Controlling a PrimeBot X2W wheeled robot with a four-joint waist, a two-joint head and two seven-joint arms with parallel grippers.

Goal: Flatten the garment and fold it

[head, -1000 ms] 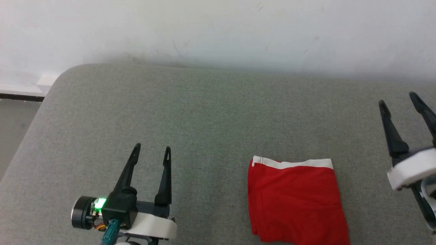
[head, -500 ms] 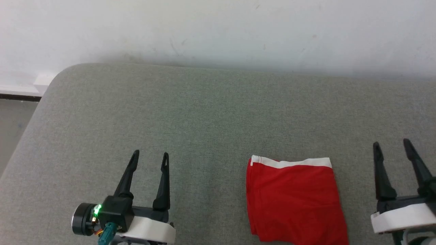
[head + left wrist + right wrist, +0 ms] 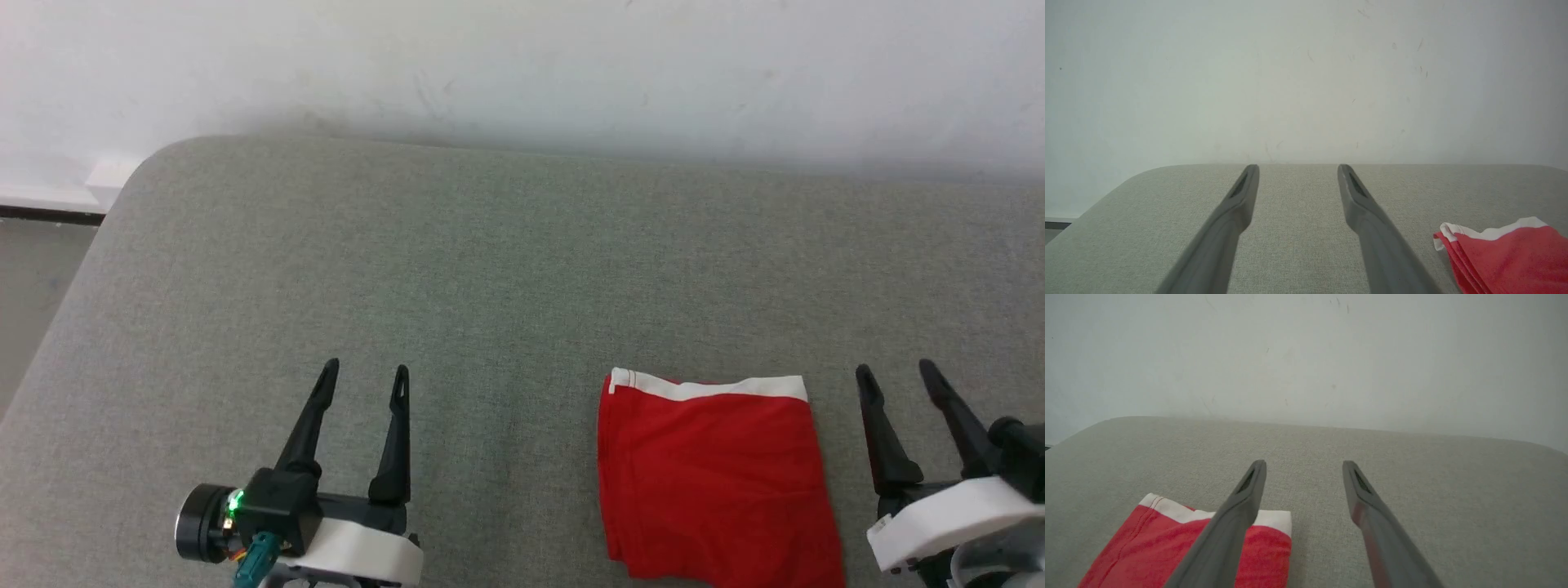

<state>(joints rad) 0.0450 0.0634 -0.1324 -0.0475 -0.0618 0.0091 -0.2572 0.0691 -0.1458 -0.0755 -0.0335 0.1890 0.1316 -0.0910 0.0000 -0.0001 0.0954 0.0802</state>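
**Both grippers spread wide, red shorts parked between them**

The left gripper [image 3: 365, 367] sits around 7 o'clock in the head view. Its two dark fingers point to 12 o'clock, spread wide, with nothing between them. A little green light [image 3: 235, 501] glows on its body. In its own wrist view there's just bare grey fabric between the fingers.

The right gripper [image 3: 895, 369] is over at 4 o'clock, also wide apart and empty, with its fingers leaning a bit toward 11 o'clock.

The garment [image 3: 710, 474] lies at about 5 o'clock in the head view. That puts it at 3 o'clock from the left gripper and well apart from it, and at 9 o'clock from the right gripper, just beside it and not touching. It's a tidy red rectangle lying flat, with a white band along its 12 o'clock edge and stacked layers showing along its 9 o'clock edge. The bottom of the frame cuts off its near end. In the right wrist view one finger crosses in front of the white band.

Everything rests on a grey fabric-topped desk [image 3: 490, 269] with a rounded corner at 10 o'clock. A scuffed white wall [image 3: 522, 65] runs along 12 o'clock.
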